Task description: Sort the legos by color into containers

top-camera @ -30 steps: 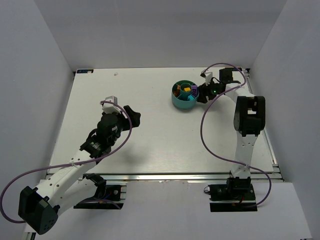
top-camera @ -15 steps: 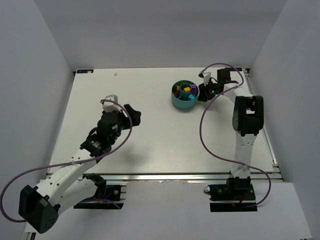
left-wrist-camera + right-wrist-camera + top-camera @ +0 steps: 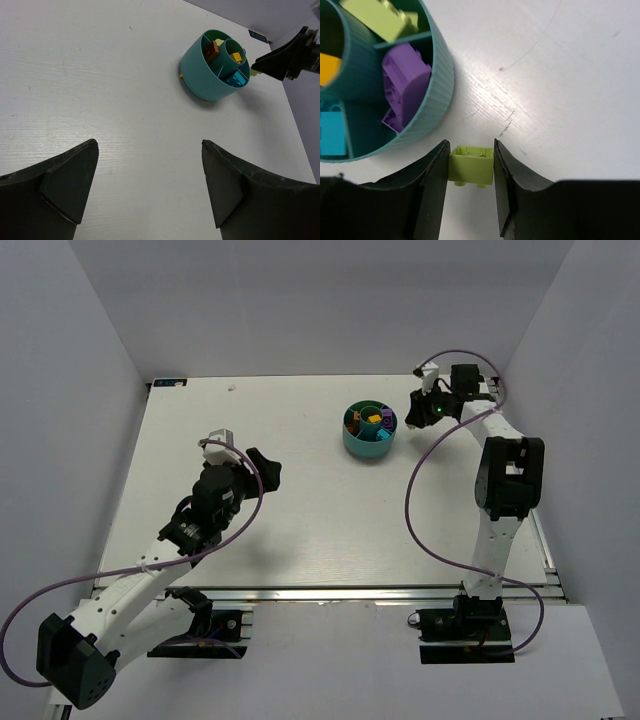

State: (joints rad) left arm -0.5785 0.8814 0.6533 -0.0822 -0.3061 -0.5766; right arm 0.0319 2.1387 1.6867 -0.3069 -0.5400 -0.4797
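So the right end effector is clamped on a lime green lego, just outside the teal bowl. The left end effector hangs wide open over the surface, well apart from it.

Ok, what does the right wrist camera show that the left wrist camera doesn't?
Only the right wrist view: purple bricks in one wedge. Only the left wrist view: the left gripper, open, and an orange brick. Both: the right gripper closed on a lime green brick, the teal bowl, the yellow brick at its centre and a cyan brick.
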